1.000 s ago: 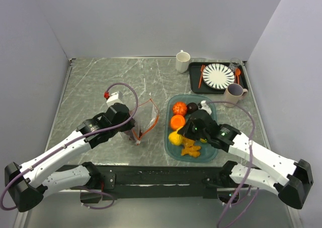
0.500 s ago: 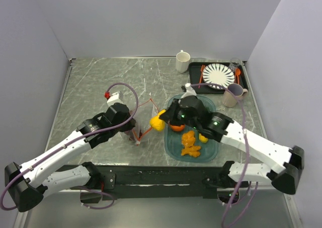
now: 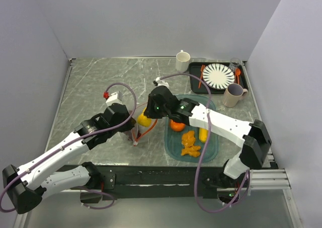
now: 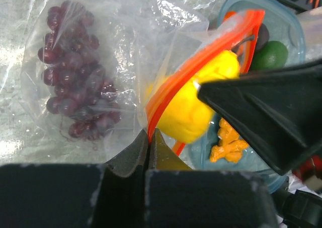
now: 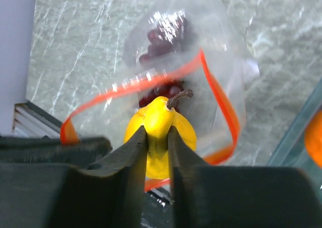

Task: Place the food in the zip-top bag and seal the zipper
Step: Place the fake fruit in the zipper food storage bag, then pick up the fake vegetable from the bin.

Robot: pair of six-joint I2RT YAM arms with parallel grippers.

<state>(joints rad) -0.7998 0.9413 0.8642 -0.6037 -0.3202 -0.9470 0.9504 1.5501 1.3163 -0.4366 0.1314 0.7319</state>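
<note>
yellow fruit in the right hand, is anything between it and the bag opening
Nothing visible does. The yellow fruit, pinched in the right hand, sits at the open mouth of the zip-top bag, within the loop of the zipper that the left hand grips. Only grapes lie deeper inside.

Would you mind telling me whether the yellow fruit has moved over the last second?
Yes. The yellow fruit has travelled left, out of the teal tray, to the mouth of the zip-top bag.
</note>
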